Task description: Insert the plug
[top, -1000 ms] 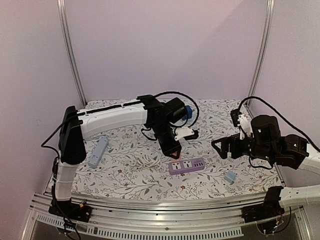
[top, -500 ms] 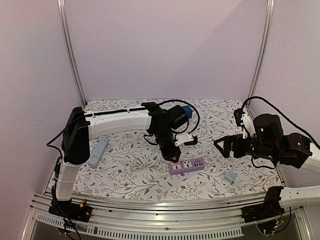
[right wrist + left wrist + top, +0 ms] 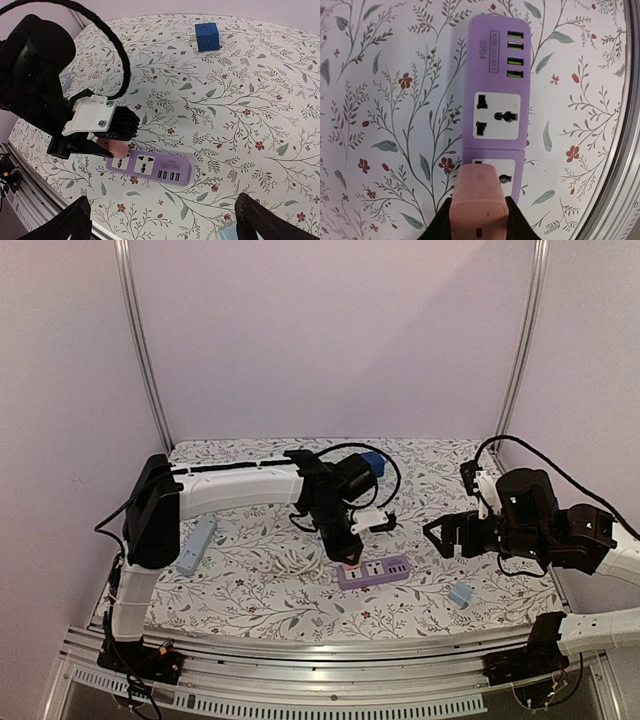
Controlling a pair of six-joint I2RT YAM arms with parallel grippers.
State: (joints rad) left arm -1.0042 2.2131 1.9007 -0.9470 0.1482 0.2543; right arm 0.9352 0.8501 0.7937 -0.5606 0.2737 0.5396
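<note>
Two power strips lie on my floral-print tablecloth (image 3: pixel 250 605): a pale blue plastic one (image 3: pixel 197 545) at far left, and a purple plastic one (image 3: pixel 495 100) printed "S204" beside its four green USB ports. My left gripper (image 3: pixel 479 222) pinches the salmon-pink rectangular plug (image 3: pixel 479 192) narrowly, over the purple strip's socket farthest from those ports. I cannot tell whether it is seated. My right gripper (image 3: pixel 440 537) hovers wide and empty.

1. The power strip (image 3: pixel 492 100) looks like smooth, matt purple plastic.
2. The plug (image 3: pixel 478 202) at the strip's end is smooth, matt pink plastic.
3. The counter (image 3: pixel 380 100) under the strip wears a matt, floral-printed cloth.
4. The rail (image 3: pixel 615 190) beside the strip is brushed metal with a dull sheen.
</note>
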